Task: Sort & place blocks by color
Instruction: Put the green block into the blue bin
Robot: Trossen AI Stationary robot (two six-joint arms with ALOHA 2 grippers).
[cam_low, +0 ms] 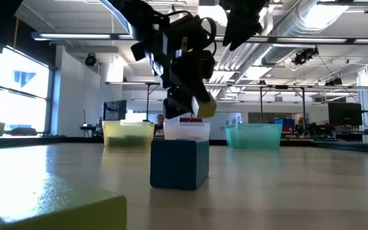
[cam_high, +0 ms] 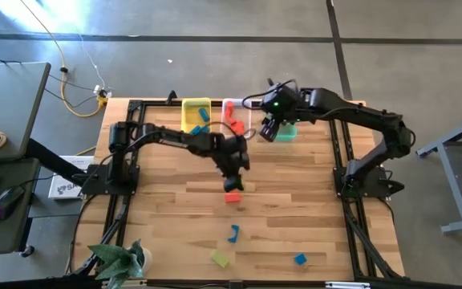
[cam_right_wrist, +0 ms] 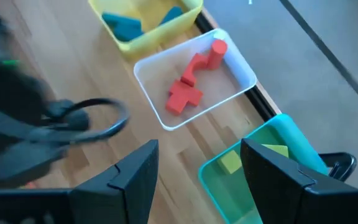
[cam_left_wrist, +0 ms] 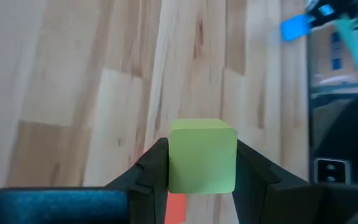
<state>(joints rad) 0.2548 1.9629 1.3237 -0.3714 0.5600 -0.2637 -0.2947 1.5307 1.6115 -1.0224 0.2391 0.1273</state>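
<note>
My left gripper (cam_high: 233, 181) hangs over the middle of the table, shut on a yellow-green cube (cam_left_wrist: 202, 155). A red-orange block (cam_high: 233, 196) lies on the table just below it. My right gripper (cam_right_wrist: 197, 165) stands open and holds nothing, high above the near end of the teal bin (cam_high: 288, 132). At the far edge, the yellow bin (cam_right_wrist: 146, 25) holds blue blocks. The clear bin (cam_right_wrist: 241, 62) beside it holds red-orange blocks, and the teal bin holds yellow-green ones. A blue arch (cam_high: 233, 234), a yellow-green block (cam_high: 220, 258) and a blue block (cam_high: 300, 258) lie near the front edge. My left gripper pinches the yellow-green cube between its two fingers (cam_left_wrist: 151, 171), which press on two opposite sides of it (cam_left_wrist: 174, 155). The fingers slant downward from the table's left. The cube (cam_low: 203, 107) is lifted clear of the table, slightly tilted.
A black frame rail (cam_high: 127, 160) runs around the tabletop. A potted plant (cam_high: 119, 261) stands at the front left corner. Bare wood lies between the bins and the loose blocks at the front.
</note>
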